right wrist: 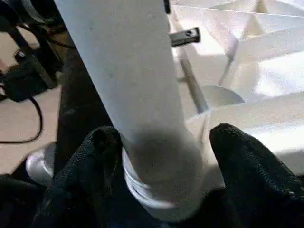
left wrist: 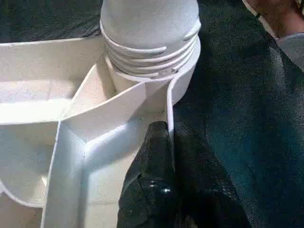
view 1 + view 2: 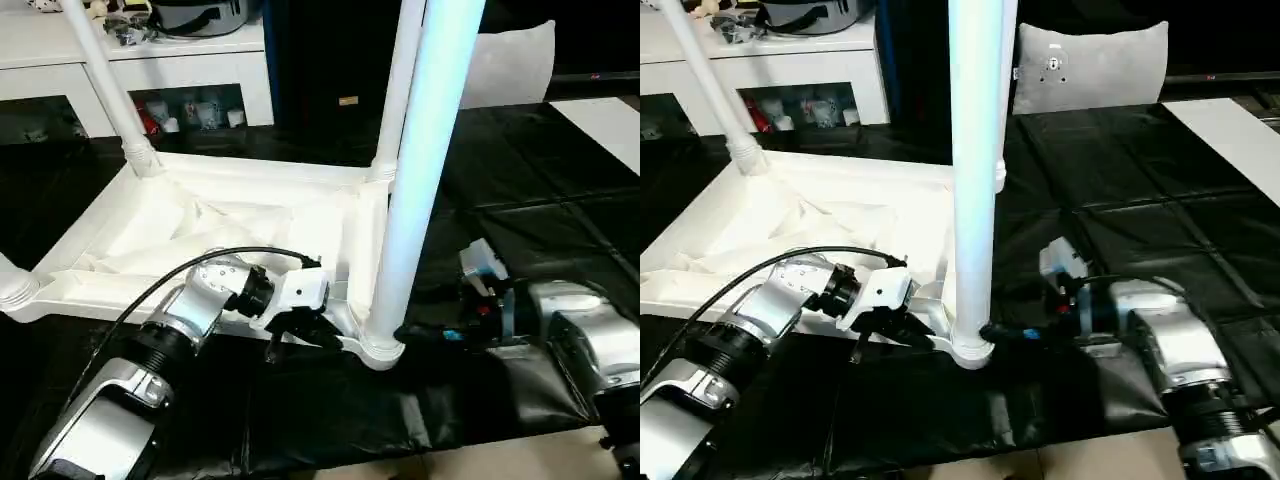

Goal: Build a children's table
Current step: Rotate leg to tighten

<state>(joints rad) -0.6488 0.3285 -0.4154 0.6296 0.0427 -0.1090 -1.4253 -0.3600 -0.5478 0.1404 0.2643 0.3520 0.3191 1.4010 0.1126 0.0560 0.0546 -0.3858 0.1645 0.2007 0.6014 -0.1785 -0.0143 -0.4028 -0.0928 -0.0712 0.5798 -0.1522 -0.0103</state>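
Table top (image 3: 200, 225), upside down, w/ legs (image 3: 425, 150) upright

Two silver forearms, rounded and glossy, each with a ribbed black collar. On the left forearm (image 3: 110, 420), a thin black cable arching from the casing to the wrist; beyond it a grey round joint, a black ring, then a white wrist block. Left pincer (image 3: 300, 335) black, with textured fingers (image 2: 156, 190). Right forearm (image 3: 1180, 360) with a white block, black fittings and small red and blue details. Right pincer (image 1: 164, 161): black, nubbly pads (image 1: 247, 166).
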